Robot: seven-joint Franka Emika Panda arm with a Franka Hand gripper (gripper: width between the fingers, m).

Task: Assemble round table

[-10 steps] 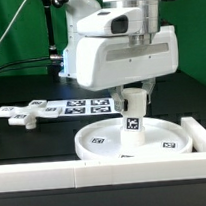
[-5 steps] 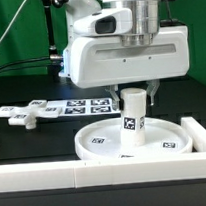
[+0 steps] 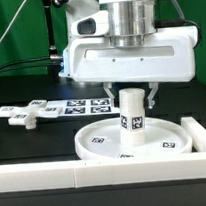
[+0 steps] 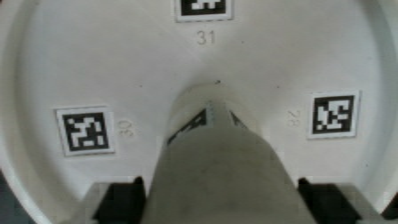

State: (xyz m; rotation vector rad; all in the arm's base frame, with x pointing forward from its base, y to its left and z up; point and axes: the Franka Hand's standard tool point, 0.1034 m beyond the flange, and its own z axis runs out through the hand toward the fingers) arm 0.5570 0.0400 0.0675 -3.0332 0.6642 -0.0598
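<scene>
The large rimmed white round disc (image 3: 131, 138) lies on the black table near the white border wall. The short cylindrical leg (image 3: 132, 113) stands upright at the disc's middle, with square markers on its side. My gripper (image 3: 130, 92) is above it, shut on the leg's top. In the wrist view the leg (image 4: 217, 150) runs between my dark fingertips (image 4: 121, 200) down to the disc (image 4: 107, 70), whose inner face shows three markers. The flat cross-shaped piece (image 3: 22, 114) lies at the exterior view's left.
The marker board (image 3: 79, 107) lies behind the disc. The long white border wall (image 3: 57, 176) runs along the front and turns back at the exterior view's right (image 3: 204, 133). A green backdrop stands behind.
The wrist has turned about the upright leg; the arm's body has swung to face the camera more squarely. The leg has stayed at the disc's middle and its markers have turned.
</scene>
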